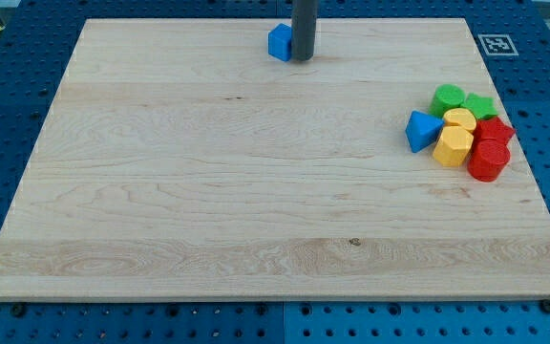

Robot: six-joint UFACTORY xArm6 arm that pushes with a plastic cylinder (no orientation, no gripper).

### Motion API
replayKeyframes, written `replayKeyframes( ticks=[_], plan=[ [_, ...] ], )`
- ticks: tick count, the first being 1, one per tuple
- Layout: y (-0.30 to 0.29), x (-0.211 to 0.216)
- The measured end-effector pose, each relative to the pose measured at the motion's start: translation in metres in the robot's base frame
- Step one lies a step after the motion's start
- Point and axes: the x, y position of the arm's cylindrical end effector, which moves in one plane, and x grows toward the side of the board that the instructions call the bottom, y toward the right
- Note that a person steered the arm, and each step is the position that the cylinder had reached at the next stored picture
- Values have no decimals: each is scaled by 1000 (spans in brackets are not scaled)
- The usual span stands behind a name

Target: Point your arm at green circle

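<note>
So my tip (302, 59) sits at the view's top, touching a blue cube (279, 42). It's a plain dark rod, an end effector holding nothing. The green circle (448, 97) is far right on the pale wood-grain surface (208, 191), tucked against a green star (480, 105) and a yellow block (459, 119).

Bare desk (208, 191) lies open between my tip (302, 59), touching a blue block (279, 42) at the view's top, and the green circle (448, 97), hemmed by neighbouring blocks at the right.
</note>
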Motion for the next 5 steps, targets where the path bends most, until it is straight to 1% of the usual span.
replayKeyframes(
  ticks=[1, 3, 5],
  plan=[
    [0, 0],
    [23, 0],
    [110, 7]
  ],
)
